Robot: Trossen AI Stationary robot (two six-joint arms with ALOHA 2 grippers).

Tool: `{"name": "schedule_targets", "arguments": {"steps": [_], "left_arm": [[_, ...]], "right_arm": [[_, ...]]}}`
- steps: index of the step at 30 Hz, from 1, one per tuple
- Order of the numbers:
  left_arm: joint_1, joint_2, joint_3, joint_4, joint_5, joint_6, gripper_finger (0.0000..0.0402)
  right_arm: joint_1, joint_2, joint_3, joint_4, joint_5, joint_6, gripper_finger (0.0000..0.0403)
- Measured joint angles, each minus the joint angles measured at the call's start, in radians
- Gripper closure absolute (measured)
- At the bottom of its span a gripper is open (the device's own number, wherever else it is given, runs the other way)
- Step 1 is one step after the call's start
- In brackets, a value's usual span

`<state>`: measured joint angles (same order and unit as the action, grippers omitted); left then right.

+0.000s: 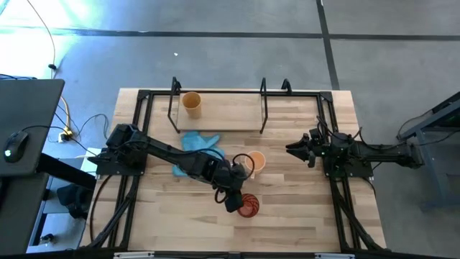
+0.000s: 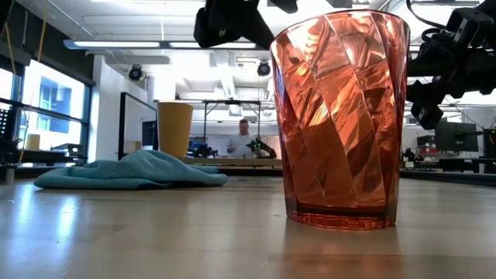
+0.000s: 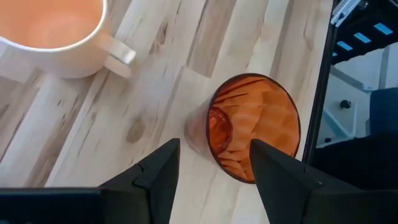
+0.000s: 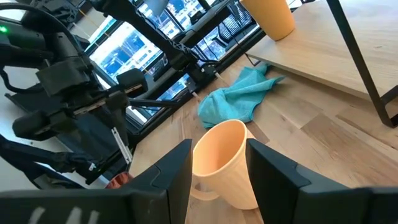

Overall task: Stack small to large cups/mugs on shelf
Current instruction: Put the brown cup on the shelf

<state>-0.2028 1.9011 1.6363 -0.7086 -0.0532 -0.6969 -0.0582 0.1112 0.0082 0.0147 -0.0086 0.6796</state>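
Ribbing on the red cup [image 3: 252, 127] suggests light, rigid, slippery plastic, best pinched across its rim by the left gripper [image 3: 214, 163], fingers apart, just above it.

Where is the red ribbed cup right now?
In the high view, the red ribbed cup stands upright near the table's front edge, under the open left gripper, just in front of the orange mug.

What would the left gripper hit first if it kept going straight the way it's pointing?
Most likely the red cup. The left gripper is open and pointing down at it, its fingers framing the rim. How far above the cup it sits is hard to judge.
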Motion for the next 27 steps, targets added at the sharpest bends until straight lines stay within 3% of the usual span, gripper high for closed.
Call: {"name": "schedule_targets", "arguments": {"steps": [13,27], "left_arm": [[0.0,0.041,0.001,0.017,0.027,-0.019,0.0218],[0.0,0.1,0.001,0.064,0.08,-0.025,0.0267]], "right_arm": [[0.0,0.001,0.0,0.0,0.0,-0.007,0.0263],[0.0,0.014,0.0,0.0,-0.006,-0.005,0.0263]]}}
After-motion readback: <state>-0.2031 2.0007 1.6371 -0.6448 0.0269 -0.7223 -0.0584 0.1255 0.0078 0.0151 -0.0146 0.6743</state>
